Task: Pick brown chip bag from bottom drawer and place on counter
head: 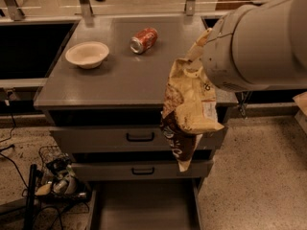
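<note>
The brown chip bag hangs in the air at the counter's front right edge, pale crumpled top up and dark brown end down, covering part of the two upper drawer fronts. My gripper grips the bag's top, mostly hidden behind the big white arm that fills the upper right. The bottom drawer stands pulled out below, and the part of its grey floor in view is bare. The grey counter spreads out left of the bag.
A cream bowl and a red soda can lying on its side rest on the counter's far half. Two upper drawers with black handles are shut. Cables and a wire rack clutter the floor at the left. Black recessed bays flank the counter.
</note>
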`<state>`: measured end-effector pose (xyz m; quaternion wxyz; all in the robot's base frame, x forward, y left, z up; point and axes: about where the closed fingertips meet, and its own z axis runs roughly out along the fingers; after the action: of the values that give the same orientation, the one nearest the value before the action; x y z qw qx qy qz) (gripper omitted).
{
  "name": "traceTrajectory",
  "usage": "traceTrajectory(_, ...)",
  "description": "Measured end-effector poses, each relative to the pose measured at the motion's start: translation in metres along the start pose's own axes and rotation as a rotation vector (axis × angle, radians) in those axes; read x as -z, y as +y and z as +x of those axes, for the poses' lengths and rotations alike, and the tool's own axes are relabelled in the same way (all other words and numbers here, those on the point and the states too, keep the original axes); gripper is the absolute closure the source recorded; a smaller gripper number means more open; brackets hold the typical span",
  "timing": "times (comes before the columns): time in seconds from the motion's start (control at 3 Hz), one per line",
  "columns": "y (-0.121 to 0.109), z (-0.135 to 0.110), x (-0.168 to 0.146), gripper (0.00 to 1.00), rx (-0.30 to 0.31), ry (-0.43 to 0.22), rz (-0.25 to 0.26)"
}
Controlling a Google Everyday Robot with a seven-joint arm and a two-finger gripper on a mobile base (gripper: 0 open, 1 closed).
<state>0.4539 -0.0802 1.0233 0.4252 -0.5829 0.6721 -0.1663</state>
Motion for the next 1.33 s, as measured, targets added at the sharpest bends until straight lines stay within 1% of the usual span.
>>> traceTrajectory(1.33,0.0,0.0,0.0,1.0,0.0,0.0,0.0)
